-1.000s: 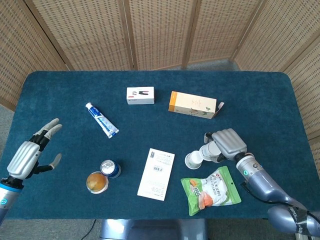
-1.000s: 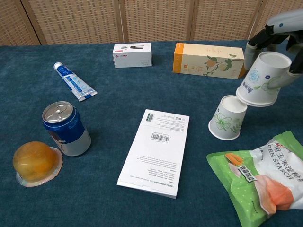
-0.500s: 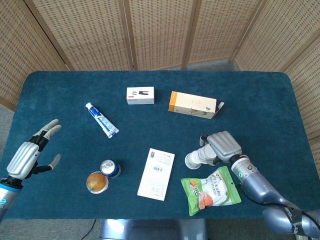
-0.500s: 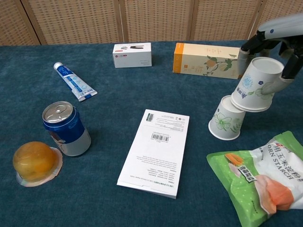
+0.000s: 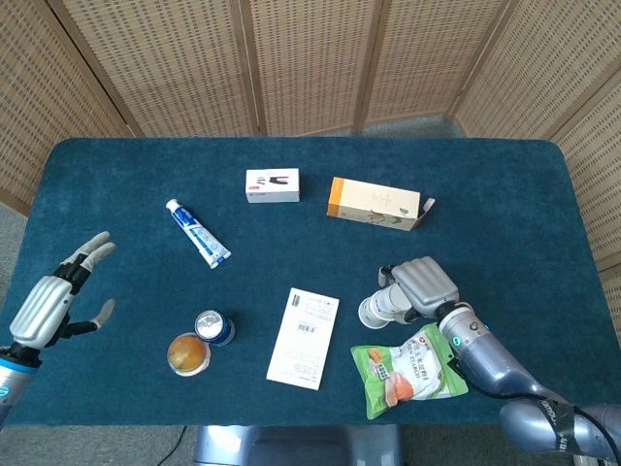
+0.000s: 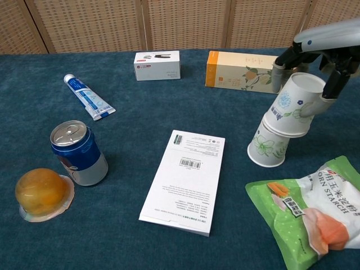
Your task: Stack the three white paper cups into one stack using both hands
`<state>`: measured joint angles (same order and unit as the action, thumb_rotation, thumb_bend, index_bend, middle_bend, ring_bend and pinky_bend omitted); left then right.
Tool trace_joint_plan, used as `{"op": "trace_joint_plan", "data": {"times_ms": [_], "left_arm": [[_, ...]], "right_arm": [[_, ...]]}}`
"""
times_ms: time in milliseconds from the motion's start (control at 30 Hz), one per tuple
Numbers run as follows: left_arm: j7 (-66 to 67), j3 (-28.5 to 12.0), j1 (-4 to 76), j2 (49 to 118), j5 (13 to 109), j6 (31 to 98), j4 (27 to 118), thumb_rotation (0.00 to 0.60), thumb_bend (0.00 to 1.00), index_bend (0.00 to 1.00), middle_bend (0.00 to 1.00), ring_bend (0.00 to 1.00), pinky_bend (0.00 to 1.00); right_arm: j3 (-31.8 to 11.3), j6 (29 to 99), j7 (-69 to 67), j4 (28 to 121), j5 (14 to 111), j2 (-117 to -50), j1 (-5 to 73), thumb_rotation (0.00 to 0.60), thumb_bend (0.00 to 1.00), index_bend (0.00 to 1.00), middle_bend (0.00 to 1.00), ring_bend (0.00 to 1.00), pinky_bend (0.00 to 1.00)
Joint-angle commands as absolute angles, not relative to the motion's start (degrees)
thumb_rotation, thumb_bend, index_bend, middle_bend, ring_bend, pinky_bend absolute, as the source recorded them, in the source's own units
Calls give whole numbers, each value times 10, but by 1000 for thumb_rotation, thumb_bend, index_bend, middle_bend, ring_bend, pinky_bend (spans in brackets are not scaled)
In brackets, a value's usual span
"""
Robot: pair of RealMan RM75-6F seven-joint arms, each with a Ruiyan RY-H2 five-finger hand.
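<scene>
a: what's the right hand (image 6: 320,67) doing?
b: fingers wrapped round an upper cup (image 6: 292,107), tilted, its rim going over the lower cup (image 6: 269,147) standing just beyond the green pouch (image 6: 306,209). level it, then press straight down.
a: left hand (image 5: 53,301)?
b: spread, holding nothing, well left of the pouch. a third cup isn't visible.
a: any writing?
b: pouch reads "corn starch"; the booklet's (image 6: 184,179) print is too small.
</scene>
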<state>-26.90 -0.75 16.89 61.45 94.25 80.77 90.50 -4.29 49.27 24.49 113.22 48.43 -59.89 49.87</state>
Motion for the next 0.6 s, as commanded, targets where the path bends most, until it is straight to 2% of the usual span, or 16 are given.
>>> {"op": "trace_joint_plan", "data": {"times_ms": [33, 367, 600], "left_arm": [[-272, -7, 168, 615, 942, 809, 902, 600, 494, 0, 0, 0, 145], [-284, -4, 166, 619, 943, 812, 890, 600, 494, 0, 0, 0, 142], [-291, -3, 164, 619, 943, 816, 886, 600, 495, 0, 0, 0, 140]], "right_arm": [[-42, 494, 250, 1134, 482, -603, 502, 600, 222, 360, 519, 469, 874], [-39, 496, 266, 1128, 462, -619, 516, 600, 221, 350, 515, 468, 873], [-27, 496, 280, 1118, 450, -627, 521, 600, 221, 245, 422, 355, 819]]}}
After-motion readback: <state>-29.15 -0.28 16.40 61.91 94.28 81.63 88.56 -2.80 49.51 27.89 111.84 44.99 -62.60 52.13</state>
